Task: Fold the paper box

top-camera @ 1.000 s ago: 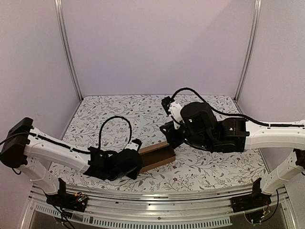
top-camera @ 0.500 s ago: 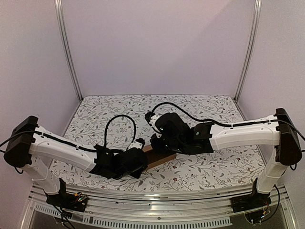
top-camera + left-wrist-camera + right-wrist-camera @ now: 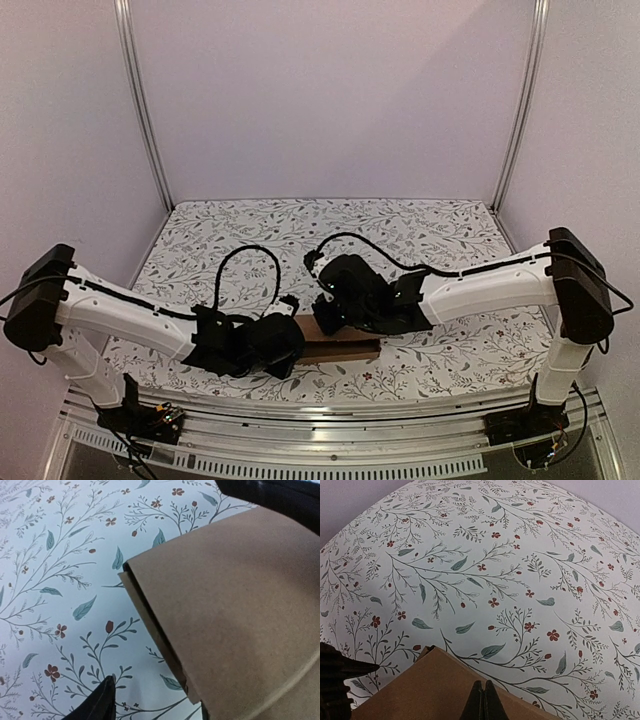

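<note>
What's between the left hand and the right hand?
The paper box. In the top view it fills the gap from the left hand to the right hand. The right wrist view shows shut tips over its top face.

paper box (image 3: 345,348) on table (image 3: 250,225), near front edge, centre

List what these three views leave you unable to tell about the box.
- Top view: the box's left end and far edge, covered by the left gripper and right gripper.
- Left wrist: the rest of the box, cut off by the right and bottom edges.
- Right wrist: all but one corner of the box, cut off at the bottom; whether the shut right gripper touches it.
</note>
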Robot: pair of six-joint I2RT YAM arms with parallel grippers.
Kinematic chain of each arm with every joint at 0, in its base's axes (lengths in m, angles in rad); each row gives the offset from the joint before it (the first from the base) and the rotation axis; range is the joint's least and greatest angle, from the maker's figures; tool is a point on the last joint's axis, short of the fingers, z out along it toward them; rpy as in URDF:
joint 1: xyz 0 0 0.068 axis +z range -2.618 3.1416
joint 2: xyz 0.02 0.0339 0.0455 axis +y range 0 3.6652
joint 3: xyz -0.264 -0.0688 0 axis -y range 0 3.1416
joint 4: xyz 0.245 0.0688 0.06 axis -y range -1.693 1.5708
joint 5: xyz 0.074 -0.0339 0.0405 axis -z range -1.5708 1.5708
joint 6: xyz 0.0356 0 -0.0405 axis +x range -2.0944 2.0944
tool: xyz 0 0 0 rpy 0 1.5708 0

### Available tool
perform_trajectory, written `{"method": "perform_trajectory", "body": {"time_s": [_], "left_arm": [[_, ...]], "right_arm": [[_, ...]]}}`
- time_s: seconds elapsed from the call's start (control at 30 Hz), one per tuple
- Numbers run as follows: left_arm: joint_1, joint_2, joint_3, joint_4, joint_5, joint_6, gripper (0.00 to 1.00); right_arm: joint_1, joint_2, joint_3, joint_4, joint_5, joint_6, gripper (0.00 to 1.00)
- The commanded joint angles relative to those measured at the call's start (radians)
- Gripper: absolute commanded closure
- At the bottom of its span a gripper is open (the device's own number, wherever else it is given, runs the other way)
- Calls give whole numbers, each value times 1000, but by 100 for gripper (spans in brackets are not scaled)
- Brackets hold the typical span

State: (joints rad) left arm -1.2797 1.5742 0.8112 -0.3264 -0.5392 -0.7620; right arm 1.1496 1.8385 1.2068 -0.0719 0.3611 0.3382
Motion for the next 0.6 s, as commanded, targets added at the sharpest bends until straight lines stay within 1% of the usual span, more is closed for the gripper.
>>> {"method": "perform_trajectory", "body": {"time_s": [0.0,0.07,0.17,0.27,0.43,0.5,0.57], "left_arm": [[-20,-44,-32,-30,32,-29,41],[-20,-45,-33,-24,31,-36,40],[-20,-29,-13,-24,30,-36,40],[-20,-6,15,-25,30,-31,39],[-20,-3,45,-15,42,-13,37],[-20,-21,43,-7,61,-6,29],[-20,-47,35,-3,79,-3,25]], "right_arm": [[-6,32,-62,55,-15,46,100],[-6,37,-86,63,-17,67,100],[3,46,-122,118,-6,99,100],[30,57,-145,146,57,114,100],[52,100,-156,163,115,144,100],[53,106,-160,168,132,147,100],[53,109,-162,168,146,147,100]]}}
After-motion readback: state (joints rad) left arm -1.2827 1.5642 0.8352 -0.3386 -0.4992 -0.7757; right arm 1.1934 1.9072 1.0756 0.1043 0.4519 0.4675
